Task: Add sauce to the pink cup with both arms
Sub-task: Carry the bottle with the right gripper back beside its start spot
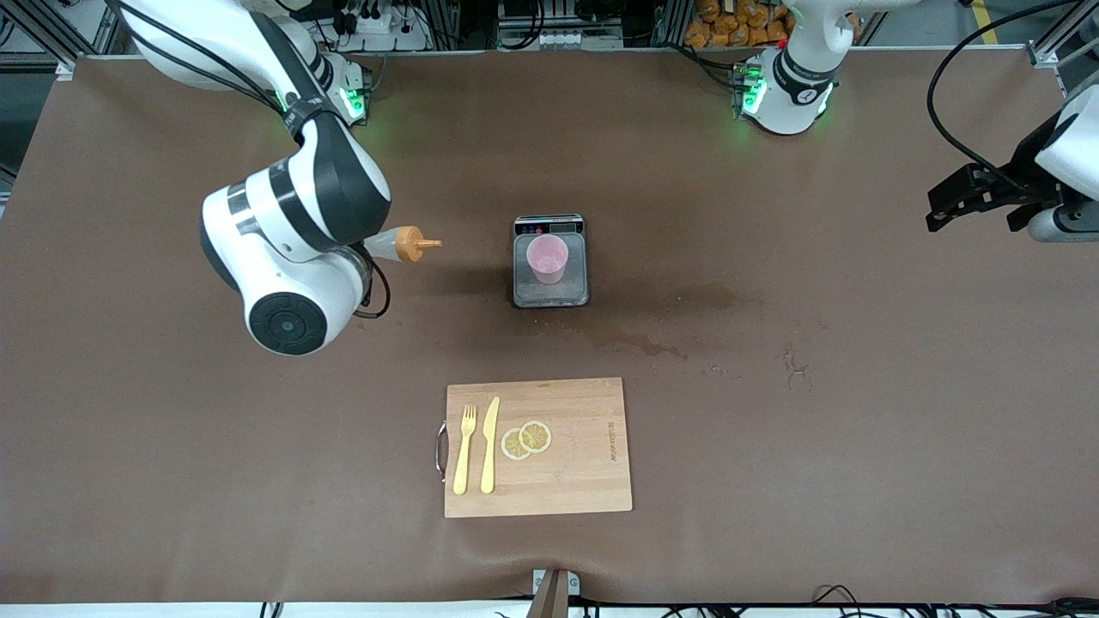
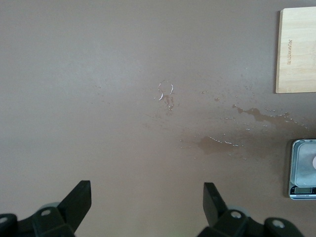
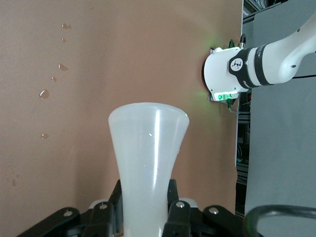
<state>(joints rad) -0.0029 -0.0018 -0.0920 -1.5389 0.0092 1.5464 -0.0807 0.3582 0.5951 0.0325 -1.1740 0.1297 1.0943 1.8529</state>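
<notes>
Toward the right arm's end from the pink cup (image 1: pixel 547 257) on the scale (image 1: pixel 550 290), right gripper (image 3: pixel 144 217) grasps the sauce (image 1: pixel 403 244), nozzle apparently aimed cupward. Left gripper (image 2: pixel 147 200) waits, fingers released. Step: transport; next, carry away from the cup, back toward the right arm's side.

A wide table covered in plain brown cloth (image 1: pixel 773 481) is carrying a small grey digital kitchen scale (image 1: pixel 550 262) at its middle. Nearer the front camera than the scale, a rectangular pale wooden cutting board with a metal handle (image 1: pixel 584 463) is lying flat. Dark wet stains and droplets (image 1: pixel 678 326) are spreading over the cloth beside the scale, toward the left arm's end.
</notes>
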